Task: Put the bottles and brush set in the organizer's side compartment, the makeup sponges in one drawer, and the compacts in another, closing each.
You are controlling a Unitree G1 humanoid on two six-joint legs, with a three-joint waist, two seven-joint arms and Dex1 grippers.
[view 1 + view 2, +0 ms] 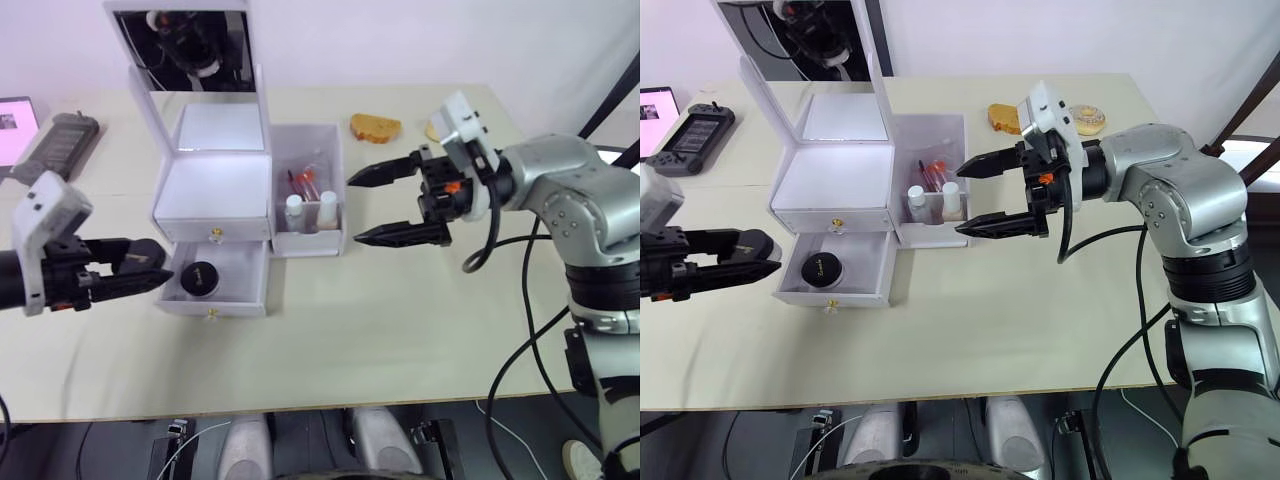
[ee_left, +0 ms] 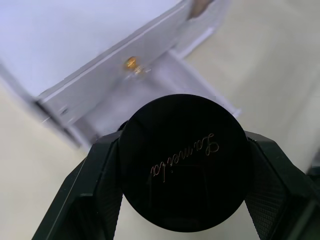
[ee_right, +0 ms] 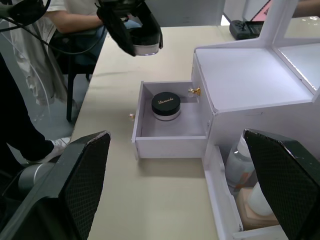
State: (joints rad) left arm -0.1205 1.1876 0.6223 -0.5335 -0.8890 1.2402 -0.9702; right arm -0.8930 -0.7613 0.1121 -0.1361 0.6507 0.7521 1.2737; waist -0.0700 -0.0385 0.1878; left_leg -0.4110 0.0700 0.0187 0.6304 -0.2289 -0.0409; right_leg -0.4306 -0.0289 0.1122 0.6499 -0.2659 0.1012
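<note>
My left gripper (image 1: 158,270) is shut on a round black compact (image 2: 185,162) with gold script on its lid, just left of the white organizer (image 1: 212,185). The organizer's lower drawer (image 1: 240,295) stands pulled out with another black compact (image 1: 200,279) inside. Its upper drawer (image 1: 215,228) is shut. The side compartment (image 1: 335,190) holds two white-capped bottles (image 1: 310,208) and a clear pack with red items (image 1: 305,178). My right gripper (image 1: 385,205) is open and empty, hovering just right of that compartment. A slice of bread (image 1: 375,127) lies at the back of the table.
A second pale round item (image 1: 1087,118) lies behind my right arm. A game console (image 1: 60,140) and a tablet (image 1: 12,125) sit at the far left. The organizer's mirror lid (image 1: 185,45) stands upright. A seated person (image 3: 65,15) is beyond the table's left end.
</note>
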